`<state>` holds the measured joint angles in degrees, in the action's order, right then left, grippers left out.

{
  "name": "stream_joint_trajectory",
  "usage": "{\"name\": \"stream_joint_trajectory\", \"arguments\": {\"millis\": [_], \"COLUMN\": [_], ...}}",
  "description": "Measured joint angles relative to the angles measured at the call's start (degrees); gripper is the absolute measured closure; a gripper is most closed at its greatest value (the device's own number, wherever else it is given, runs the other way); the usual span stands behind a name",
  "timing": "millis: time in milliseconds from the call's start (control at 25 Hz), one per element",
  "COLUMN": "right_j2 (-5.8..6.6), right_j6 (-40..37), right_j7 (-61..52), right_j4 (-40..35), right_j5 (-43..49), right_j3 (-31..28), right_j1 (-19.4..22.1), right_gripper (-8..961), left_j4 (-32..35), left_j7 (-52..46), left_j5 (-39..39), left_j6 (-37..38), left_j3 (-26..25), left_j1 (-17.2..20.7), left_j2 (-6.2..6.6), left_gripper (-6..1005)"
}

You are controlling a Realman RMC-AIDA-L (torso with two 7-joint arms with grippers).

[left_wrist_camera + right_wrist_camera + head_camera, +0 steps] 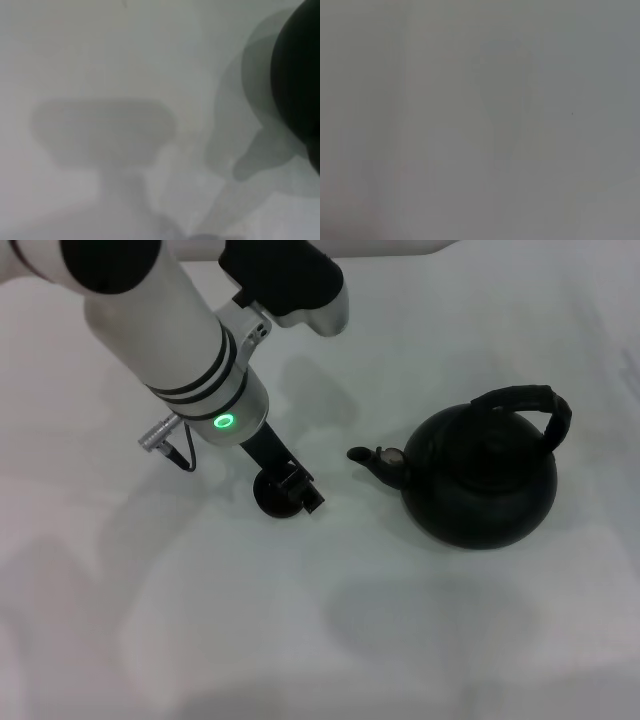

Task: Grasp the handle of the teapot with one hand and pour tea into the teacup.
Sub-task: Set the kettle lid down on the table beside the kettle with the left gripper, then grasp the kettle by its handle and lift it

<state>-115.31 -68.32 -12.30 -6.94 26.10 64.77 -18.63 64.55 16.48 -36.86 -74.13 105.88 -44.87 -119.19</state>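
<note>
Teapot (480,485) stands upright on the white surface (300,620) at the right of the head view, its spout (375,460) aimed toward the left gripper (290,490) with a bare gap between them. Its handle (530,405) arches over the lid, untouched. The left arm reaches down from the upper left and its gripper sits low, right at the small dark teacup (275,495), which is partly covered by it; whether the jaws are released or clenched on the cup cannot be told. The left wrist view shows only the surface and a dark round edge of the teapot (300,75). The right gripper is out of sight; its wrist view shows blank grey
</note>
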Motion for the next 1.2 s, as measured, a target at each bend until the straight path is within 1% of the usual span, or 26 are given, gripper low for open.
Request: {"name": "stream_joint_trajectory", "arguments": {"millis": [400,520,600,720,760,840,960,1000,1080,1120,1200], "right_j2": [0.01,0.06,0.07,0.1,0.12,0.16,0.18,0.2,0.25,0.28,0.37], "right_j6": [0.12,0.13,0.13,0.13,0.14,0.17,0.21,0.21,0.17,0.11,0.0], "right_j7": [0.0,0.0,0.0,0.0,0.0,0.0,-0.01,-0.03,-0.16,-0.23,-0.34], "right_j4": [0.09,0.08,0.05,0.03,0.03,0.01,0.01,0.0,-0.01,-0.03,-0.38], "right_j5": [0.0,0.0,0.0,0.0,0.0,0.0,0.0,0.0,0.02,0.05,0.17], "right_j3": [0.0,0.0,0.0,0.0,0.0,0.0,0.0,0.0,0.0,0.0,0.04], "right_j1": [0.17,0.11,0.09,0.09,0.09,0.1,0.16,0.16,0.26,0.35,0.76], "right_gripper": [109,109,109,109,109,108,108,108,108,108,109], "left_j4": [8.01,10.36,12.44,17.06,19.04,20.93,21.35,21.14,19.75,18.55,15.91], "left_j7": [3.37,5.02,6.26,9.95,12.21,16.18,25.38,27.41,35.74,41.53,51.05], "left_j5": [0.51,0.57,0.34,-0.58,-1.81,-5.09,-14.53,-16.83,-25.32,-30.34,-38.61], "left_j6": [0.37,0.7,1.6,4.81,6.66,9.55,13.61,14.13,15.83,16.32,16.62], "left_j3": [-3.33,-4.47,-4.82,-5.52,-6.04,-7.22,-10.82,-11.5,-13.39,-14.1,-15.2], "left_j1": [6.81,9.53,11.78,16.93,19.68,23.31,28.71,29.68,32.82,34.53,36.85], "left_j2": [0.19,0.2,0.2,0.16,0.16,0.14,0.16,0.16,0.16,0.17,0.21], "left_gripper": [246,245,245,245,245,245,245,245,245,245,246]}}
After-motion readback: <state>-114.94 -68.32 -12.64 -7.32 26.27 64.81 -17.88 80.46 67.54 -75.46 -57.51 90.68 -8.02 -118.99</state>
